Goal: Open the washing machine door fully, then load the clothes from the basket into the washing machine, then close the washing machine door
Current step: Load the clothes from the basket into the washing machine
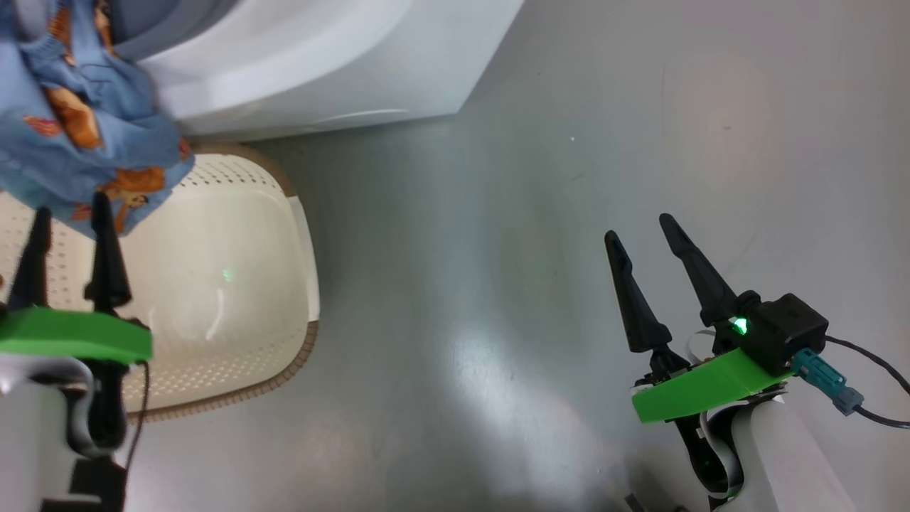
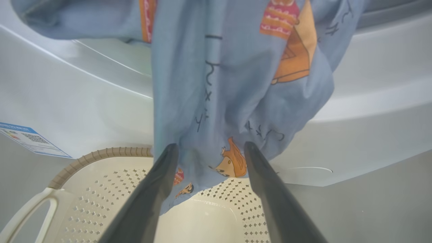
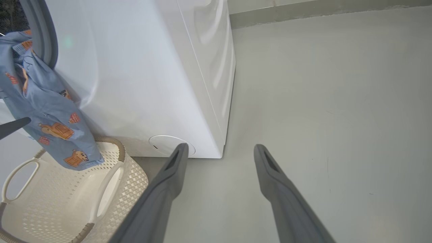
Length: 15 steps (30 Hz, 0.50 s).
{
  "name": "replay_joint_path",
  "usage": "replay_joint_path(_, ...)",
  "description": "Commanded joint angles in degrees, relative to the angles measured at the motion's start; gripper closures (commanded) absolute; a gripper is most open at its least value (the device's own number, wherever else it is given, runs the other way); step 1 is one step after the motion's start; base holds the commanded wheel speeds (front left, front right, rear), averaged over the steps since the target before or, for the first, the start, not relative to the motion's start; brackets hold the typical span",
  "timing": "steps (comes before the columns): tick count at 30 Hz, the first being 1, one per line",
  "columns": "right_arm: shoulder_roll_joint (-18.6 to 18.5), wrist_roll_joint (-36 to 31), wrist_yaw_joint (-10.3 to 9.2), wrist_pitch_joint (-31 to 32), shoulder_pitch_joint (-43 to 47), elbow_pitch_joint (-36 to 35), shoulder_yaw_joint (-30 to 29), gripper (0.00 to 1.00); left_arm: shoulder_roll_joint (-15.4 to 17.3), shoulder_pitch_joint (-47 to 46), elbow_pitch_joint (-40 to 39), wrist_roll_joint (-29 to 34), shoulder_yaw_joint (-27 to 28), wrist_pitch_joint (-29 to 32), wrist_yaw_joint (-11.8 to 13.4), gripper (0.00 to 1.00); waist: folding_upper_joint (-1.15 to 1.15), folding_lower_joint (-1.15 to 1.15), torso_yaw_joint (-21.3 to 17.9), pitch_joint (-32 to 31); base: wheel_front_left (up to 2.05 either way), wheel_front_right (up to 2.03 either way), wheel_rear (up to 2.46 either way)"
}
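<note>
Down the front of the big white front-loading washing machine hangs the light blue fabric with orange-brown cartoon animals. Its upper part lies at the grey-blue rubber gasket of the machine's mouth. Its lower end dangles over the cream-white perforated plastic basket with a brown woven-look rim, which stands on the grey floor against the machine's foot. Below the machine's mouth, the left gripper has its two dark fingers spread wide, with the cloth's hem hanging between their tips, not clamped. Well to the right of the machine, over the floor, the right gripper is likewise spread and grasps nothing.
</note>
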Motion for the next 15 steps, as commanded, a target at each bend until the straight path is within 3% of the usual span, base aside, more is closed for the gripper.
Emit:
replay_joint_path(1,0.19,0.09,0.35,-0.27,0.23,-1.46,1.41,0.0,2.72,-0.55,-0.31,-0.65,1.26,-0.32,-0.13,0.0,0.0,0.0,-0.75,1.08,0.0,0.0,0.0)
replay_joint_path(14,0.19,1.13,0.35,-0.27,-0.09,-2.78,1.74,0.0,9.6,-9.14,3.14,-8.45,-5.6,-0.32,-0.14,0.0,0.0,0.0,-2.73,4.59,0.0,0.0,0.0)
replay_joint_path(15,0.19,1.22,0.35,-0.27,-0.09,-2.79,1.72,0.0,9.92,-9.7,3.19,-8.91,-5.76,-0.32,-0.14,0.08,0.0,0.0,-2.81,4.75,0.0,0.0,0.0)
